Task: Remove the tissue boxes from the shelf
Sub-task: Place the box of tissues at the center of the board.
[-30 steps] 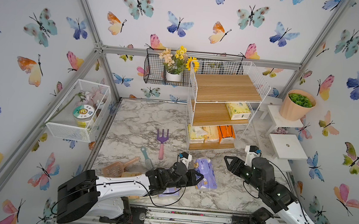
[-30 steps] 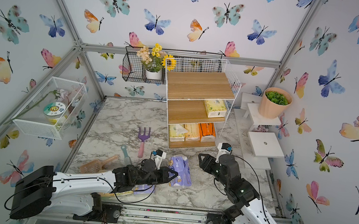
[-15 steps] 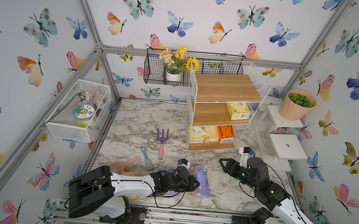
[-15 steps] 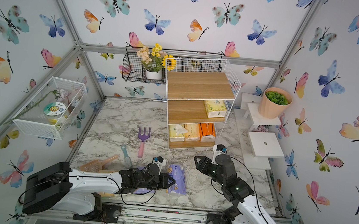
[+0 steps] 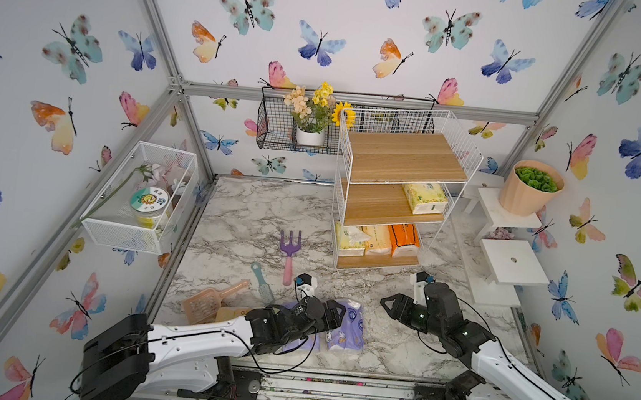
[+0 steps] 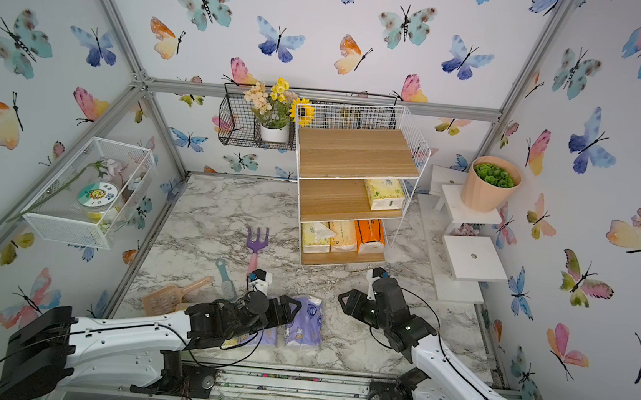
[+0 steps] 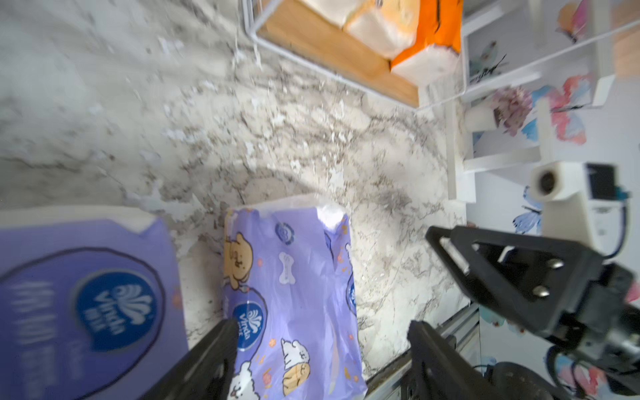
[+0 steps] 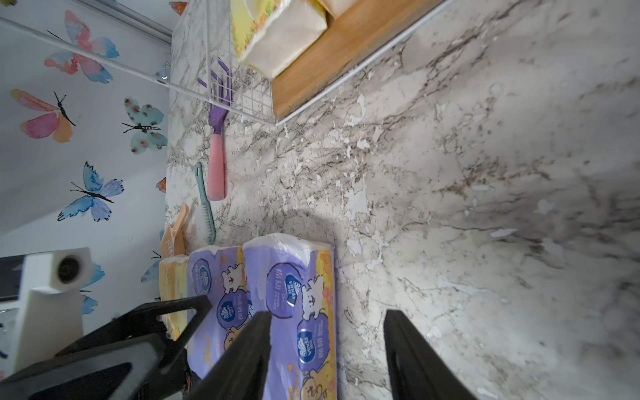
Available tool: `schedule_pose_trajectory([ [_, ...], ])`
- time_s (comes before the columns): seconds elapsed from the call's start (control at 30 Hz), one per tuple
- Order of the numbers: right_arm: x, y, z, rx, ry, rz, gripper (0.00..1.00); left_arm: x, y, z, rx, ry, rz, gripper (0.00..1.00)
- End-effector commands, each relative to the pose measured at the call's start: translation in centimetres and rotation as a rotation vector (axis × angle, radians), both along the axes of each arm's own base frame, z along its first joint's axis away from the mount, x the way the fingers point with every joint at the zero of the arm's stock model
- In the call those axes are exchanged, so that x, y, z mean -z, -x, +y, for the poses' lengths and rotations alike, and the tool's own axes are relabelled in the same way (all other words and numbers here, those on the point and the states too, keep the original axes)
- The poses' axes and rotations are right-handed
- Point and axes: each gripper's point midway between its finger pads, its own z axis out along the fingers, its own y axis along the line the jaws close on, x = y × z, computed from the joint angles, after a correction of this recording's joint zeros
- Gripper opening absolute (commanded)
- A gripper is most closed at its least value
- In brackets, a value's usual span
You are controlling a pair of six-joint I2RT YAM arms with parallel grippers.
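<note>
Butterfly paper covers the walls, and a grey-white marble table top (image 5: 253, 218) fills the floor of the box. At the back right stands the tall shelf of white wire sides and light wooden boards (image 5: 403, 157). One pale yellow plastic-wrapped tissue pack (image 5: 425, 197) lies on its middle board. On the bottom board three packs stand side by side: a pale yellow-green pack (image 5: 349, 240), a yellow-peach pack (image 5: 377, 240) and a bright orange pack (image 5: 403, 239).

Near the front edge of the table lie two purple packs. The purple plastic-wrapped pack with little cartoon animals (image 5: 349, 326) lies flat on the marble, right at the tip of the black left gripper (image 5: 336, 315). In the left wrist view the gripper's two black fingers (image 7: 429, 360) stand wide apart with this pack between them. One finger is at the pack's edge. The other is off to the side, with bare marble between it and the pack, so the pack is not pinched. The second purple pack (image 7: 86, 294) lies just beside it, outside the fingers. In both top views it is mostly under the left arm. In the right wrist view a small yellow pack (image 8: 171, 277) shows just past the second purple pack.

The black right gripper (image 5: 390, 308) hangs over bare marble, off to the right of the animal pack and apart from it. Its fingers are spread too and hold nothing.
</note>
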Motion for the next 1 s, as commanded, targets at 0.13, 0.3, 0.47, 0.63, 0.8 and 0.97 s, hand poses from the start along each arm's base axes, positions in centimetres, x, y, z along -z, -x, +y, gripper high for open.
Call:
schedule_pose_trajectory([
  [0.13, 1.7, 0.8, 2.3, -0.094, -0.064, 0.039, 0.54, -5.1, -3.2, 4.7, -0.241, 0.026, -0.214, 0.77],
  [0.3, 2.4, 0.9, 4.3, -0.143, -0.059, 0.046, 0.54, -7.0, -3.9, 5.7, -0.286, 0.067, -0.276, 0.76],
  [0.47, 3.6, 0.9, 6.1, -0.181, -0.03, 0.055, 0.51, -7.4, -4.4, 5.7, -0.279, 0.079, -0.279, 0.76],
  [0.63, 4.1, 1.0, 8.4, -0.239, -0.018, 0.058, 0.46, -7.5, -4.6, 5.4, -0.262, 0.1, -0.268, 0.76],
  [0.8, 4.0, 2.1, 10.1, -0.297, -0.018, 0.061, 0.4, -7.7, -4.6, 5.2, -0.251, 0.108, -0.267, 0.75],
  [0.97, 3.6, 3.0, 11.3, -0.337, -0.048, 0.063, 0.38, -7.5, -4.5, 5.1, -0.247, 0.118, -0.263, 0.75],
])
